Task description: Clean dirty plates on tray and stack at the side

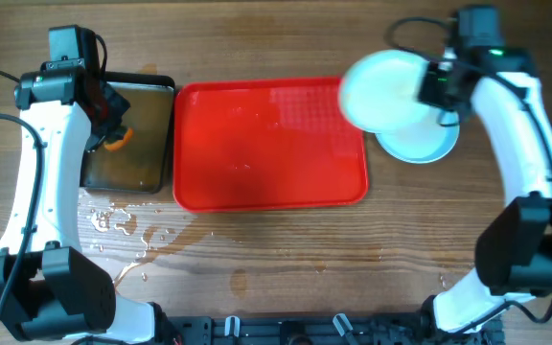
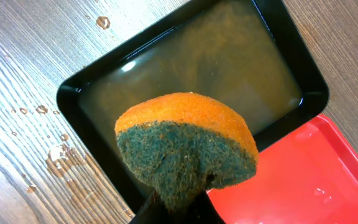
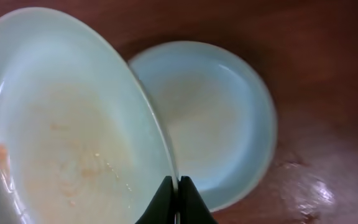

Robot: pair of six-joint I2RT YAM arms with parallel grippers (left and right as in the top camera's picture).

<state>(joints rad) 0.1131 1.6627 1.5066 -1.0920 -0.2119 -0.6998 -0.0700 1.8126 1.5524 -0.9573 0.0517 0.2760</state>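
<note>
Right fingers (image 3: 164,200) pinch the rim of a tilted plate (image 3: 73,124) with faint orange smears. It hangs over the right far corner of the red tray (image 1: 271,144) and partly above a second plate (image 3: 216,118), which lies on the counter (image 1: 257,38). Left fingers (image 2: 211,210) clamp an orange-green sponge (image 2: 185,143) above the black pan (image 2: 69,99).

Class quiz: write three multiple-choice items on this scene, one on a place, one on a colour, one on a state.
1. The black pan lies: A left of the tray; B right of it; C on it.
2. The sponge has a foam layer that is: A orange; B blue; C white.
3. The right fingers are: A open, empty; B shut on a plate at its rim; C shut on the tray.
Key: 1A, pan flanks the tray's left side; 2A, orange shows above green; 3B, they pinch its rim.
</note>
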